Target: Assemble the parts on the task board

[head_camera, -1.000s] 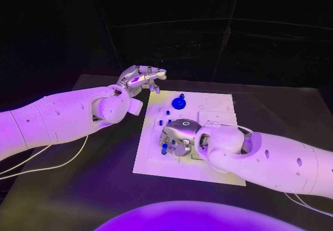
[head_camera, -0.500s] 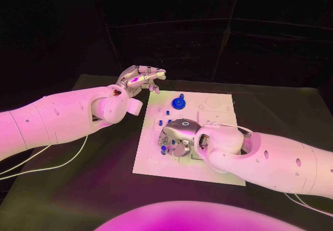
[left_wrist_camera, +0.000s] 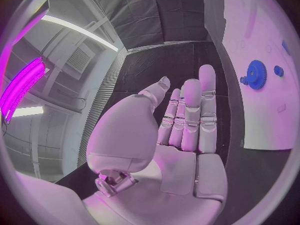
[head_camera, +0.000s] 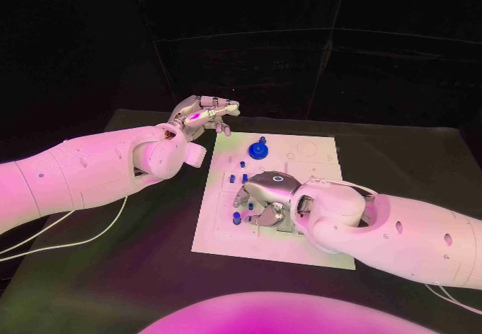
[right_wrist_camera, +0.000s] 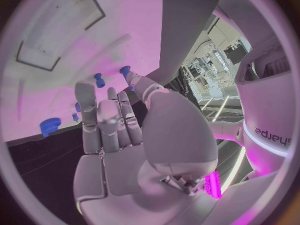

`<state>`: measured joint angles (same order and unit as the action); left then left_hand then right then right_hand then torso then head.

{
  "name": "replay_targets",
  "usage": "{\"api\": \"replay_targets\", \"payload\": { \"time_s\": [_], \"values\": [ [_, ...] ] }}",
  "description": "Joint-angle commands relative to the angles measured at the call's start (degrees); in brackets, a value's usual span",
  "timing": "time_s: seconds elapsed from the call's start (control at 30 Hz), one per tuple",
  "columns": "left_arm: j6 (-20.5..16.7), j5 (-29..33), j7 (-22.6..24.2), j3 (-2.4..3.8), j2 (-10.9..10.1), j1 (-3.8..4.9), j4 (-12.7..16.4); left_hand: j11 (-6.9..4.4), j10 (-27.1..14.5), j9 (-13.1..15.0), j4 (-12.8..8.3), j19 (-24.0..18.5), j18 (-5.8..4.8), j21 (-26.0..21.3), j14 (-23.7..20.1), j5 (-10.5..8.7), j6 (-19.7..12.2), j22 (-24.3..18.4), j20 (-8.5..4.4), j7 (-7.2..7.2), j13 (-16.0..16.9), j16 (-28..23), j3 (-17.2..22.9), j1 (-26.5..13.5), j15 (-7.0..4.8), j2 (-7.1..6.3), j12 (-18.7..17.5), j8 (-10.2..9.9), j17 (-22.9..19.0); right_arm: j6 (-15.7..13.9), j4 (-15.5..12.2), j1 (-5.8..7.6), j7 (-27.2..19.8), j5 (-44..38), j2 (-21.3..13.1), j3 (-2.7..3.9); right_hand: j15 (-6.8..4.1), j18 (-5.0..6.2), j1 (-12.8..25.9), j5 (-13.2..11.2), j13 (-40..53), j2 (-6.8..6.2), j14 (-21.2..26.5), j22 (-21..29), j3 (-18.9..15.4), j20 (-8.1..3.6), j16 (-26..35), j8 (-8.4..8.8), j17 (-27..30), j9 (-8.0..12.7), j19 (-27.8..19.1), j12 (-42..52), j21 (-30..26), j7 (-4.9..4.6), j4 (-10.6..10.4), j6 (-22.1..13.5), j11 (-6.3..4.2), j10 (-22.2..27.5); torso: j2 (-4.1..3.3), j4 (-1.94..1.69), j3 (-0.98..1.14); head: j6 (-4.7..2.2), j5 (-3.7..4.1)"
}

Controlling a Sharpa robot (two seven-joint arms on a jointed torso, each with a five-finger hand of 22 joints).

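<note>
A black table [head_camera: 100,278] stands against dark surroundings, with the white task board [head_camera: 216,233] lying flat at its middle. The left hand [head_camera: 204,111] is raised above the table just off the board's far left corner; the left wrist view shows its fingers [left_wrist_camera: 190,110] extended side by side with the thumb set apart, and nothing in the palm, so it is open and empty. The right hand [head_camera: 263,200] is over the middle of the board, knuckles up and fingers pointing down toward the plate; in the right wrist view its fingers [right_wrist_camera: 100,120] lie straight and close together, the thumb apart, and no part is seen held, though whether the fingertips touch the board cannot be told. A blue gear-shaped part [head_camera: 259,149] sits on the far half of the board, clear of both hands; the left wrist view shows it [left_wrist_camera: 256,75] with a smaller blue piece on either side of it. Several small blue pegs [head_camera: 237,179] stand on the board just beside the right hand, on its left side, with another blue part [head_camera: 236,217] nearer the robot beneath the hand's edge. The right wrist view shows blue pegs [right_wrist_camera: 98,79] just beyond the fingertips. White cables [head_camera: 60,240] trail across the table beneath the left arm.
</note>
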<state>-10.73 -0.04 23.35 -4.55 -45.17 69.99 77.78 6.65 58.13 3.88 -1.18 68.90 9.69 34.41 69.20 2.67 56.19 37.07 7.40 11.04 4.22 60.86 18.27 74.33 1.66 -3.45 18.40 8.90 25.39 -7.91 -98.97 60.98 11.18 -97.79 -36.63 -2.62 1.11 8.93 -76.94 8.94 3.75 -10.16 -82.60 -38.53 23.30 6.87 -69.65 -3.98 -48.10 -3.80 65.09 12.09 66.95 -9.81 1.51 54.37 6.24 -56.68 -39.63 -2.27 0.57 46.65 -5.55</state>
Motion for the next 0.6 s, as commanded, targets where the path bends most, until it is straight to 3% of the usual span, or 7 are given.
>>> {"api": "replay_targets", "payload": {
  "time_s": [0.03,0.27,0.33,0.47,0.6],
  "values": [
    [0.3,0.2,0.2,0.03,0.1,0.11,-0.3,0.08,-0.3,0.1,-0.1,0.5,0.8,-0.3,-0.3,0.24,-0.4,-0.1,-0.05,-0.13,0.1,0.1,-0.4,0.5,0.05,0.18,0.2,0.2,-0.1,-4.3,-1.5,0.62,0.1,-0.5,-1.5,0.09,0.05,0.42,0.3,0.7,0.1,-0.37,0.4,0.4,-1.6,0.2,0.3,0.09,0.2,-0.1,-0.5,0.7,-0.5,0.02,-0.2,-0.5,0.05,0.8,0.08,-0.06,-0.06,-0.26,0.36],
    [0.3,0.2,0.2,0.02,0.3,0.1,-1.5,0.09,-0.3,0.1,-0.1,0.6,0.8,-0.3,-0.3,0.24,-0.4,-0.1,-0.05,-0.13,0.1,0.1,-0.4,0.5,0.05,0.18,0.2,0.2,-0.1,-10.5,-4.8,3.22,-1.3,4.9,-6.3,0.17,0.12,0.87,-0.2,2.7,0.3,0.34,1.2,3.3,-4.9,0.29,1.3,-0.61,2.3,-0.3,-1.8,2.8,-2.3,-0.08,-0.9,0.7,0.1,1.0,-0.02,0.02,0.18,-1.37,1.08],
    [0.3,0.2,0.2,0.0,0.4,0.1,-1.7,0.09,-0.3,0.1,-0.1,0.6,0.8,-0.3,-0.3,0.24,-0.4,-0.1,-0.05,-0.13,0.1,0.1,-0.4,0.5,0.05,0.18,0.2,0.2,-0.1,-11.7,-5.7,4.06,-1.4,8.6,-8.1,0.25,0.02,0.87,-0.3,2.9,0.4,0.77,1.1,3.2,-5.1,0.24,1.1,-0.85,2.0,-0.3,-1.7,3.8,-2.2,-0.07,-1.1,1.2,-0.04,-0.2,0.01,0.06,0.13,-1.53,1.37],
    [0.3,0.2,0.1,-0.04,0.5,0.09,-1.8,0.09,-0.3,0.1,-0.1,0.6,0.8,-0.3,-0.3,0.24,-0.4,-0.1,-0.05,-0.13,0.1,0.1,-0.5,0.5,0.05,0.17,0.2,0.2,-0.1,-10.9,-6.9,6.13,0.8,15.5,-12.4,0.48,-0.39,1.11,2.0,3.3,1.0,0.91,1.7,4.6,-6.8,-0.01,1.9,-1.17,3.5,-0.3,-2.4,6.6,-3.2,0.34,-3.3,2.1,-0.77,-3.9,0.11,0.19,-0.03,-2.34,2.87],
    [0.2,0.2,0.2,-0.07,0.5,0.08,-1.6,0.09,-0.3,0.1,-0.1,0.6,0.8,-0.3,-0.3,0.24,-0.4,-0.1,-0.05,-0.13,0.1,0.1,-0.5,0.5,0.05,0.17,0.2,0.2,-0.1,-8.9,-7.4,7.4,4.1,20.0,-17.1,0.55,-2.06,0.37,3.0,3.4,3.6,0.83,0.1,-0.1,-8.7,-1.18,-0.1,-2.84,0.1,-0.8,0.7,13.2,-0.7,1.8,-4.9,5.1,-2.97,-12.5,0.15,0.28,-0.28,-2.86,4.59]
  ]
}}
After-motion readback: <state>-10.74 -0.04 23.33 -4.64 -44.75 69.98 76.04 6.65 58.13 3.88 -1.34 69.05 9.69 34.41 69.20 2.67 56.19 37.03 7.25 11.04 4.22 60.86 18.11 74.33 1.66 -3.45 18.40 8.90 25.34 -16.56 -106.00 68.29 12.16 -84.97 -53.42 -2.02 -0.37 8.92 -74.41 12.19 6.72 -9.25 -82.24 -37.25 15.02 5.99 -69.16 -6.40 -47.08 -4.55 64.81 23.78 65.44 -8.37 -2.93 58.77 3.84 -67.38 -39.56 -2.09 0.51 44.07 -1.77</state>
